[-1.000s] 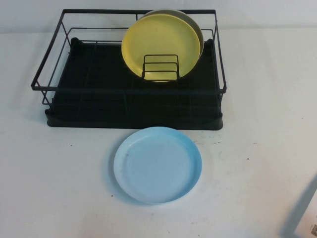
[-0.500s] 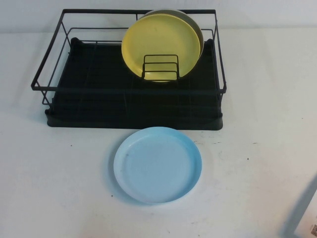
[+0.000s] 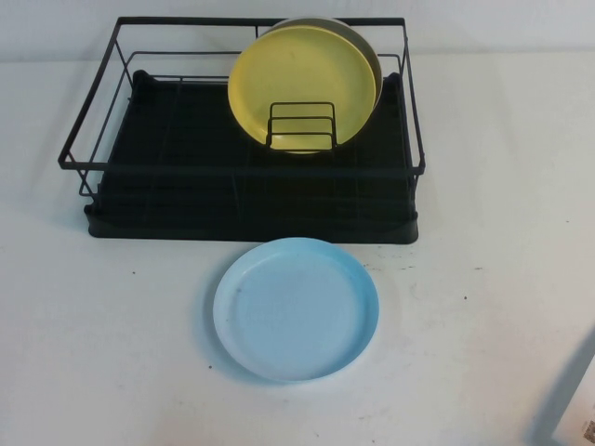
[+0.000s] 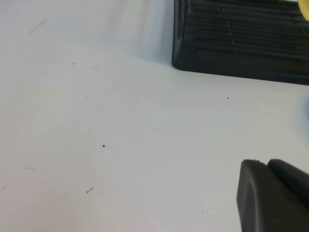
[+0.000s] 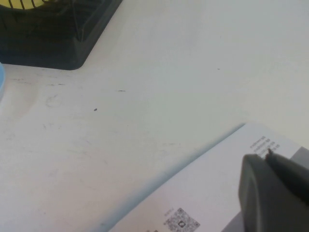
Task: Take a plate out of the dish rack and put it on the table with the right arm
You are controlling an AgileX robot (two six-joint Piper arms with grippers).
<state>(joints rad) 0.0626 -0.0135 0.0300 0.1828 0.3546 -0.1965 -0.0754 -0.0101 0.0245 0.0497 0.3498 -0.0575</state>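
The light-blue plate [image 3: 296, 308] lies flat on the white table [image 3: 483, 307], just in front of the black wire dish rack [image 3: 244, 190]; its edge also shows in the right wrist view [image 5: 1, 79]. Neither arm shows in the high view. My right gripper [image 5: 266, 157] is shut and empty, low over a white printed sheet [image 5: 207, 193] at the table's near right, well away from the plate. My left gripper [image 4: 265, 163] is shut and empty over bare table, well in front of the rack.
A yellow plate [image 3: 299, 85] stands upright in the rack's small wire holder [image 3: 302, 125], with an olive-grey plate [image 3: 367, 46] behind it. The white sheet's corner [image 3: 581, 409] shows at the near right edge. The rack's front right corner [image 5: 53, 38] is in the right wrist view.
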